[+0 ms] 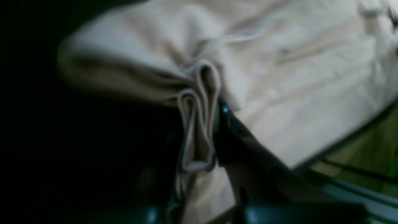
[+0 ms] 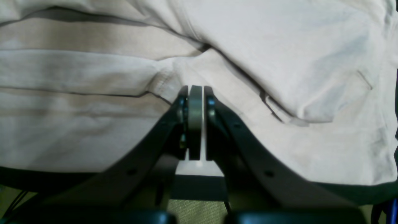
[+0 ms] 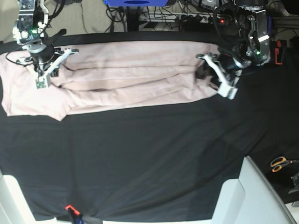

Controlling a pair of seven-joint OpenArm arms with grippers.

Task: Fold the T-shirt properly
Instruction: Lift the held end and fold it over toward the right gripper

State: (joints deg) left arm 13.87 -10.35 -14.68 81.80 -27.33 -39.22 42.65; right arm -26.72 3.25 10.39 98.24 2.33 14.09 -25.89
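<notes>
Where left end effector (image 1: pixel 199 124) pinches T-shirt (image 3: pixel 126 77) (blurred) — fingertips hidden.

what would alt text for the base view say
A pale pink T-shirt lies lengthwise, partly folded, on a black cloth; the left gripper pinches its right end and the right gripper rests on its left.

The right hand (image 2: pixel 196 93), jaws pressed together, touches the pale wrinkled T-shirt (image 2: pixel 279 56).
</notes>
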